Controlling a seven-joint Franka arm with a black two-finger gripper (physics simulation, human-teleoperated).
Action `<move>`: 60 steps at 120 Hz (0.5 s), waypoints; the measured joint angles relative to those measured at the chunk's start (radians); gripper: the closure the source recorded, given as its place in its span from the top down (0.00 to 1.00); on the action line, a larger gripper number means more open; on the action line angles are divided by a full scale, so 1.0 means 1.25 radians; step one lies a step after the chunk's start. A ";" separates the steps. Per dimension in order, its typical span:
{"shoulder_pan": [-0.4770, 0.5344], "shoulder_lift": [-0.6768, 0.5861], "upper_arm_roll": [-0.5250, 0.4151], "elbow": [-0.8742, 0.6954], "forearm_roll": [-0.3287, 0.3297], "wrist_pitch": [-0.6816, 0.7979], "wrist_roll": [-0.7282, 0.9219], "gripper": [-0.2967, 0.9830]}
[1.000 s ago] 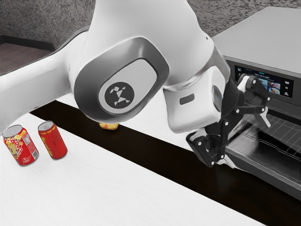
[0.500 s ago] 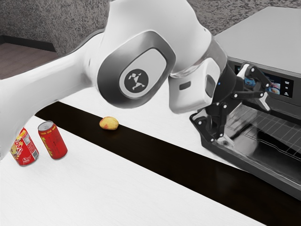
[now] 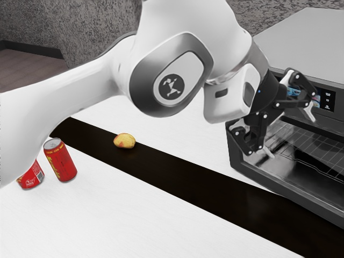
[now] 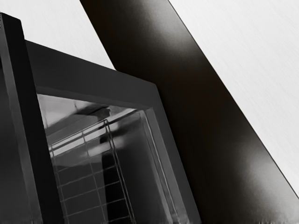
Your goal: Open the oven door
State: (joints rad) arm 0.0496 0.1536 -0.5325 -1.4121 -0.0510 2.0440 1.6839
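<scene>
The oven [image 3: 306, 37] stands at the exterior view's right, a wire rack [image 3: 322, 144] visible inside its dark front frame [image 3: 312, 203]. My gripper [image 3: 289, 133] is open in front of the oven's upper front, one finger before the control panel [image 3: 325, 100] and the other lower, near the frame's nearer side. Nothing is held between the fingers. In the wrist view, the oven's front frame [image 4: 93, 70] surrounds the rack [image 4: 106, 122], and a dark bar [image 4: 29, 121] crosses beside it. I cannot tell whether a glass door covers the opening.
A black strip [image 3: 177, 169] runs along the white table [image 3: 118, 220] before the oven. A yellow-red potato-like item [image 3: 124, 141] lies on the strip. One red can [image 3: 63, 164] stands upright; another [image 3: 32, 177] is partly behind the arm.
My gripper has risen and shifted slightly toward the exterior view's right, staying open. The arm now uncovers the yellow-red item and partly hides one can. The oven looks unmoved.
</scene>
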 joint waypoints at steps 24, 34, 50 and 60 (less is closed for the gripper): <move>0.003 0.040 0.001 0.037 0.037 -0.003 -0.034 0.77; 0.004 0.054 0.001 0.047 0.048 -0.004 -0.046 0.77; 0.006 0.068 0.002 0.054 0.055 -0.006 -0.062 0.77; 0.005 0.078 0.009 0.065 0.057 -0.007 -0.070 0.77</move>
State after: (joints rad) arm 0.0560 0.2512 -0.5208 -1.3312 0.0199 2.0348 1.5965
